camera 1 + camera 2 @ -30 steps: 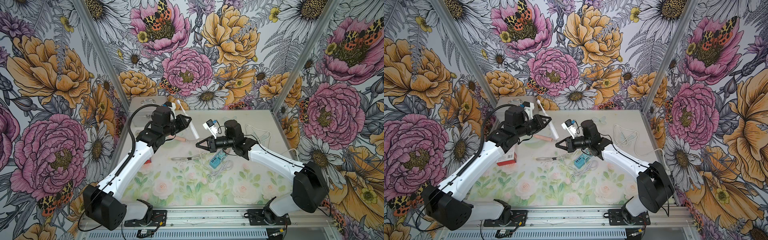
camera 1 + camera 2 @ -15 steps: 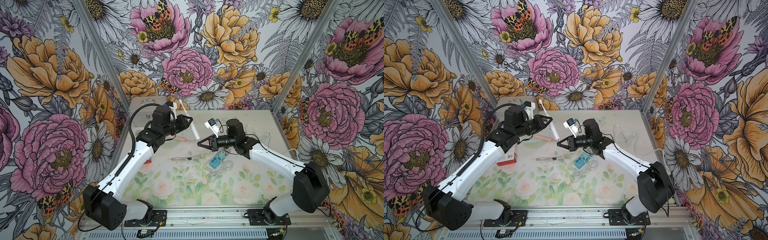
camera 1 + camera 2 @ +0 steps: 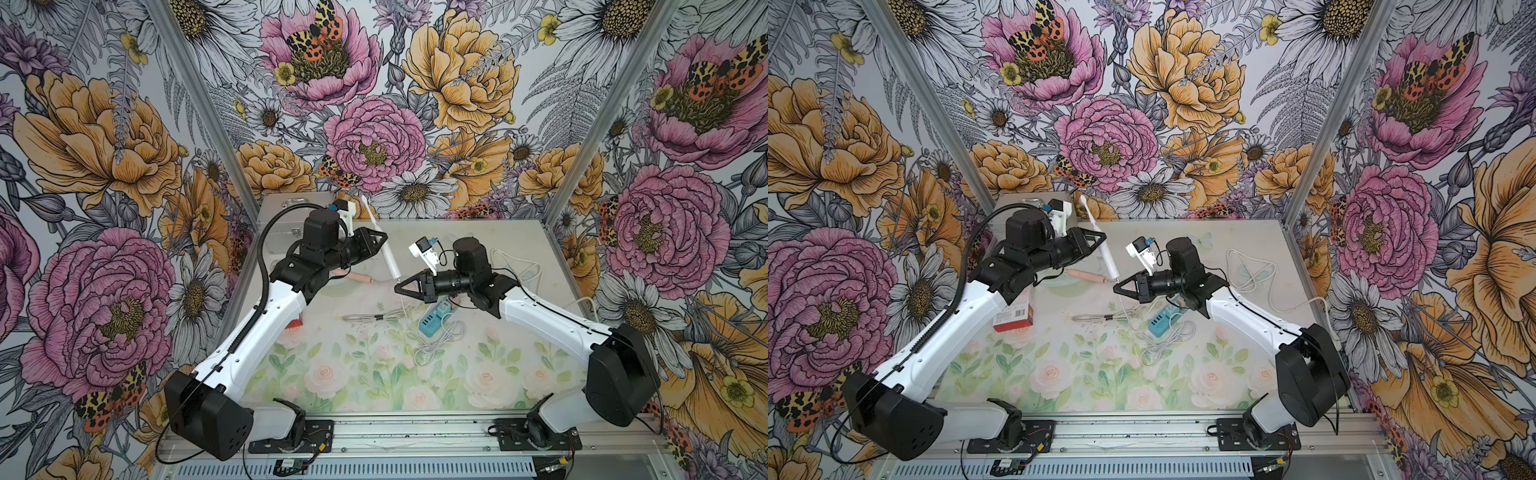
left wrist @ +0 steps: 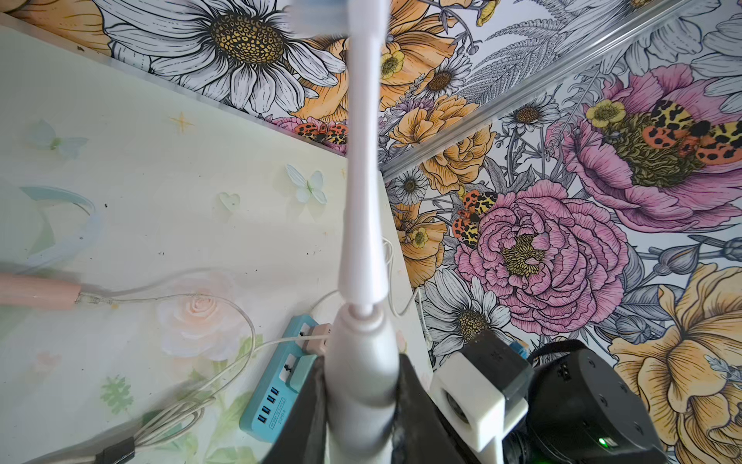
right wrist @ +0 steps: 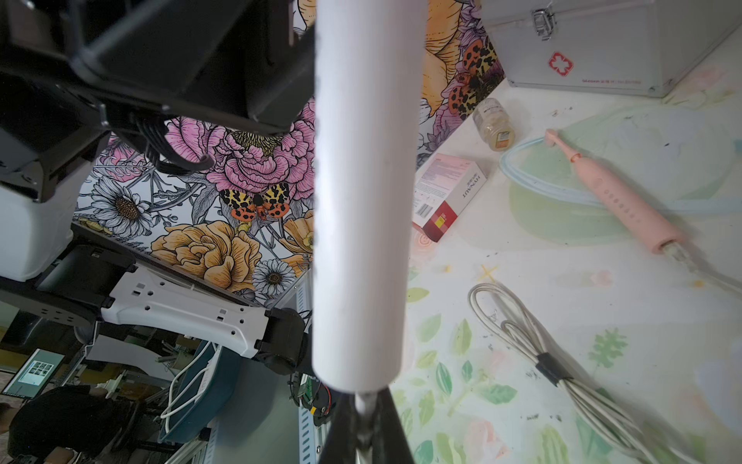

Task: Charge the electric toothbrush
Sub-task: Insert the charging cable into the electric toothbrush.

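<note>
A white electric toothbrush (image 3: 384, 249) (image 3: 1105, 253) hangs tilted above the table, brush head toward the back wall. My left gripper (image 3: 380, 241) (image 4: 361, 381) is shut on its grey-white handle (image 4: 361, 361). My right gripper (image 3: 400, 286) (image 3: 1117, 286) (image 5: 363, 418) is shut on a small white charging plug (image 5: 364, 401). The plug meets the bottom end of the toothbrush handle (image 5: 361, 201); I cannot tell how deep it sits. Its thin white cable (image 3: 405, 307) drops to the table near a blue power strip (image 3: 434, 322) (image 4: 277, 397).
A pink toothbrush (image 3: 361, 277) (image 5: 618, 197) lies on the table with a cable in its base. A tied cable bundle (image 3: 365, 318) (image 5: 522, 333), a red-and-white box (image 3: 1013, 318), a small bottle (image 5: 494, 124) and a silver first-aid case (image 5: 602, 44) are nearby.
My right gripper has shifted slightly with the plug, staying at the toothbrush's bottom end. The left arm and the toothbrush have hardly moved.
</note>
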{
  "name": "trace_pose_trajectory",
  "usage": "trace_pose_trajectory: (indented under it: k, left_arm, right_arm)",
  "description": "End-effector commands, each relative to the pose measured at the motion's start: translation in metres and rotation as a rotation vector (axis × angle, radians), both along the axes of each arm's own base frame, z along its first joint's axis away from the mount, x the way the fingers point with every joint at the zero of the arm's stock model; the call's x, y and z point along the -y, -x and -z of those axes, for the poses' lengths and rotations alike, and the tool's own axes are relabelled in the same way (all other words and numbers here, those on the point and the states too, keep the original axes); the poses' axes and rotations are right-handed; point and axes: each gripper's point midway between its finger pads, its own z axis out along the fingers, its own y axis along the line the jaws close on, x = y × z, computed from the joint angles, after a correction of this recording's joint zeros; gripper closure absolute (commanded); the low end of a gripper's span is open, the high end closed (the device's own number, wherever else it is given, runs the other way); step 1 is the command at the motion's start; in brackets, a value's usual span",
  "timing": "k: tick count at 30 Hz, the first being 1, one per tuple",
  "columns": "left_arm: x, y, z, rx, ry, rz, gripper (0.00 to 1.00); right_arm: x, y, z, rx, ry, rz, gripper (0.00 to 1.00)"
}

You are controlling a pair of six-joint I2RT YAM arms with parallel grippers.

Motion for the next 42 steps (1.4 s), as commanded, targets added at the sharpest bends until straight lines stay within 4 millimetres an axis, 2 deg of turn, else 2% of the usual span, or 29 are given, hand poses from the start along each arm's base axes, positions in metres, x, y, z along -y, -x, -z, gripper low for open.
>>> trace_pose_trajectory:
  k: [1, 14, 25, 31, 37, 42]
  left_arm:
    - [-0.002, 0.001, -0.018, 0.059, 0.011, 0.027, 1.00]
    - [0.007, 0.009, -0.022, 0.055, 0.031, 0.076, 1.00]
    - [0.016, 0.016, -0.033, 0.065, 0.060, 0.137, 1.00]
    - [0.009, 0.014, -0.024, 0.056, 0.043, 0.121, 1.00]
    - [0.013, 0.012, -0.025, 0.061, 0.035, 0.126, 1.00]
    - [0.017, 0.014, -0.029, 0.060, 0.050, 0.142, 1.00]
  right_arm:
    - [-0.002, 0.009, -0.032, 0.078, -0.061, -0.045, 1.00]
    - [-0.001, 0.003, -0.039, 0.101, -0.072, -0.029, 1.00]
    - [0.001, -0.001, -0.032, 0.085, -0.063, -0.022, 1.00]
    - [0.007, 0.007, -0.050, 0.126, -0.096, -0.032, 1.00]
    - [0.006, 0.014, -0.059, 0.136, -0.124, -0.063, 1.00]
    - [0.003, 0.006, -0.048, 0.107, -0.106, -0.041, 1.00]
